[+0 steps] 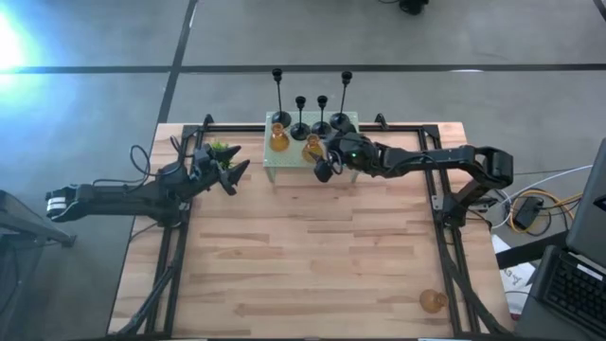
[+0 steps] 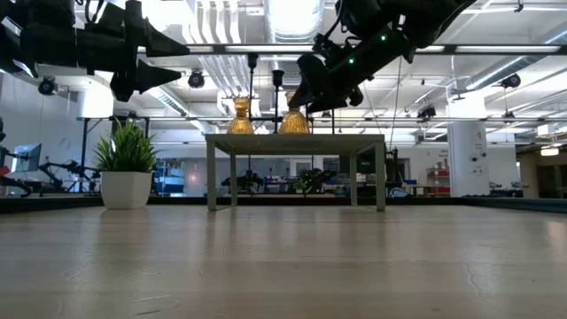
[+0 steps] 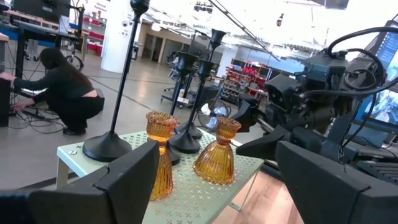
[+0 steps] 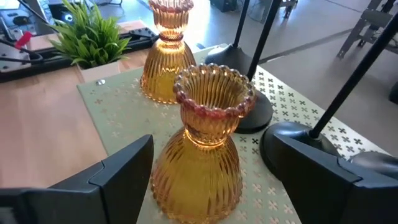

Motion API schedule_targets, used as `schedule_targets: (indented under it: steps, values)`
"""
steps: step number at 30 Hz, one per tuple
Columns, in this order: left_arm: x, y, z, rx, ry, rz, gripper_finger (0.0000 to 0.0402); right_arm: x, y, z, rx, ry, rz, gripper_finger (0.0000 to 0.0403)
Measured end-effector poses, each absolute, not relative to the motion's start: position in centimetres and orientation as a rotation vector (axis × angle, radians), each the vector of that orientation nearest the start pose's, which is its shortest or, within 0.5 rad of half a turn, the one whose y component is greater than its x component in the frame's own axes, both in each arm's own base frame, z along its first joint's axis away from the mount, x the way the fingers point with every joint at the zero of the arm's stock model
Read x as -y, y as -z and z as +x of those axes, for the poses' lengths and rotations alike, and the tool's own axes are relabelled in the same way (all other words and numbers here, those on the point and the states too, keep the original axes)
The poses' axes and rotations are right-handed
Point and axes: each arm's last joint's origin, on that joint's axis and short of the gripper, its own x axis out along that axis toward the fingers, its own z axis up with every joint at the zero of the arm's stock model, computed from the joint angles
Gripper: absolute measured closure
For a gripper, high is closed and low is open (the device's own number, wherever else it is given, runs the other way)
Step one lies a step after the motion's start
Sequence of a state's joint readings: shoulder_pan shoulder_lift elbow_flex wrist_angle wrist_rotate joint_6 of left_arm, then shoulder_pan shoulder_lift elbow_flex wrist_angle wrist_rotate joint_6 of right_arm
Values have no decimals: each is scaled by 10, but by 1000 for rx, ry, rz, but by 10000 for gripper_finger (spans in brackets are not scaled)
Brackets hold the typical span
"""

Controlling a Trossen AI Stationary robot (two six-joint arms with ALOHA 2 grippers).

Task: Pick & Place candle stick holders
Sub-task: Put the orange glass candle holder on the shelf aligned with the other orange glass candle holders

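The right gripper (image 1: 324, 169) hovers at the front edge of the pale green perforated stand (image 1: 273, 169), its fingers apart and lined up on the nearer amber glass holder (image 4: 202, 149), which stands upright between them but is not touched. The likely step is backing away from that holder with open fingers. To do it well, the fingers should stay open and draw back level, clear of the ribbed belly and the beaded rim. The second amber holder (image 4: 166, 53) stands close by at about 9 o'clock from the first, and the round black bases (image 4: 292, 146) sit just beside it at 2 o'clock, so a sideways swing could knock them over.

The four black holders (image 1: 322, 112) stand on the far part of the stand. A third amber holder (image 1: 433, 301) rests on the wooden table (image 1: 312, 256) at about 5 o'clock, well apart from the rest.

The left gripper (image 1: 227, 180) waits with fingers apart beside the small potted plant (image 1: 221, 150), at 9 o'clock from the stand.

The table is pale butcher-block wood. Beyond it lies a workshop hall with shelving, where a person (image 3: 65, 87) in dark clothes crouches.
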State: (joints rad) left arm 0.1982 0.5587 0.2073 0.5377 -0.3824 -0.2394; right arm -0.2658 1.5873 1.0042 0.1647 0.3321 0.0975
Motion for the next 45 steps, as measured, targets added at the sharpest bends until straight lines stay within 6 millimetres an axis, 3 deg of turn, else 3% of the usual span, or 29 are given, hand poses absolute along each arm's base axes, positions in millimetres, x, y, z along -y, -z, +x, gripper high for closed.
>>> schedule_targets:
  steps: [10, 24, 38, 45]
  values:
    - [-38, -233, 135, 256, -554, -249, 76, 82, -255, 325, -443, 564, 67, 101]
    - [-38, -233, 135, 257, -554, -249, 76, 41, -279, 302, -496, 455, 49, 118]
    - [-38, -233, 135, 257, -554, -250, 76, -4, -315, 247, -532, 326, 88, 129]
    - [-38, -233, 135, 257, -554, -250, 76, -24, -321, 212, -617, 258, 114, 143]
